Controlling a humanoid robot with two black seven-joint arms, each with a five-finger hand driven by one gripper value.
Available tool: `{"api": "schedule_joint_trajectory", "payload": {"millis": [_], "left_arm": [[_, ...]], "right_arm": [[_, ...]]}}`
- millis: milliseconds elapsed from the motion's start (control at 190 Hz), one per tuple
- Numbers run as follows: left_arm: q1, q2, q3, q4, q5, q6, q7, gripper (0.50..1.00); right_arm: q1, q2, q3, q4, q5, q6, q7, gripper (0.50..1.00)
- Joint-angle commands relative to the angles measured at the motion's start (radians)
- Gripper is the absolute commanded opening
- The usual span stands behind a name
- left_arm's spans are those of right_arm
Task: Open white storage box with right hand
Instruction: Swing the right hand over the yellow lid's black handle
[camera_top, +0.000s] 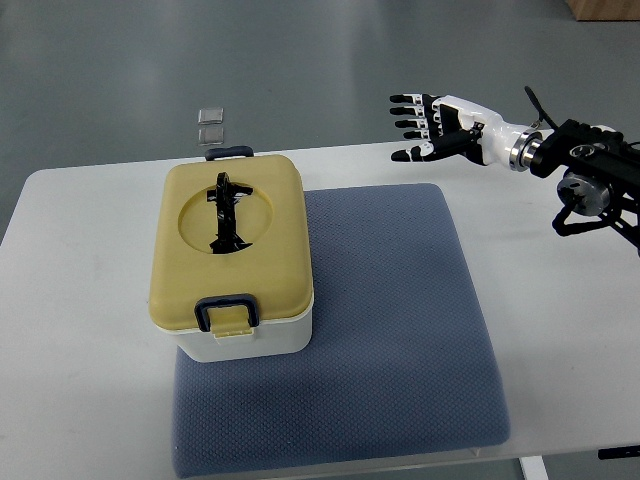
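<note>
One arm only in shot: the right arm comes in from the 3 o'clock edge, high up, w/ black joints and cabling near the edge and a white forearm section leading to the right hand (432, 127). Hand sits toward 1 o'clock of the frame, over the far table edge, well apart from the box. Its fingers (408, 112) are spread and extended, pointing toward 9 o'clock, thumb lower; nothing held.

White storage box (232, 255) stands at approx 9 o'clock of centre, on the left part of a grey-blue mat (400, 330), which lies on the white table (70, 300). Box body is white, lid (180, 270) is yellowish-tan and sits down flat on the body, i.e. closed. Black carry handle (226, 213) lies folded in a round recess on the lid top. Dark-framed latch (229, 312) at the 6 o'clock side of the lid appears folded down over the front, though the angle is too steep to be sure it is engaged. A second dark latch (229, 152) shows at the 12 o'clock side.

Beyond the table, at 12 o'clock from the box, two small clear square pieces (210, 124) lie on the grey floor, just beside each other.
</note>
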Motion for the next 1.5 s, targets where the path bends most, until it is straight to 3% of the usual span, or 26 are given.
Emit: {"api": "schedule_joint_trajectory", "payload": {"millis": [0, 58, 152, 504, 929, 1071, 1228, 1496], "left_arm": [[0.000, 0.000, 0.000, 0.000, 0.000, 0.000, 0.000, 1.000], [0.000, 0.000, 0.000, 0.000, 0.000, 0.000, 0.000, 1.000], [0.000, 0.000, 0.000, 0.000, 0.000, 0.000, 0.000, 1.000], [0.000, 0.000, 0.000, 0.000, 0.000, 0.000, 0.000, 1.000], [0.000, 0.000, 0.000, 0.000, 0.000, 0.000, 0.000, 1.000], [0.000, 0.000, 0.000, 0.000, 0.000, 0.000, 0.000, 1.000], [0.000, 0.000, 0.000, 0.000, 0.000, 0.000, 0.000, 1.000], [0.000, 0.000, 0.000, 0.000, 0.001, 0.000, 0.000, 1.000]], "right_arm": [[0.056, -0.009, -0.001, 0.020, -0.095, 0.001, 0.091, 0.938], [0.090, -0.024, -0.001, 0.034, -0.181, 0.001, 0.157, 0.938], [0.116, -0.038, -0.001, 0.071, -0.345, -0.001, 0.205, 0.938], [0.241, -0.026, -0.015, 0.226, -1.000, -0.021, 0.229, 0.936], [0.442, 0.158, -0.138, 0.244, -1.104, -0.022, 0.229, 0.936], [0.447, 0.190, -0.147, 0.231, -1.108, -0.030, 0.228, 0.936], [0.447, 0.238, -0.153, 0.205, -1.120, -0.098, 0.225, 0.936], [0.452, 0.292, -0.172, 0.191, -1.151, -0.094, 0.187, 0.934]]}}
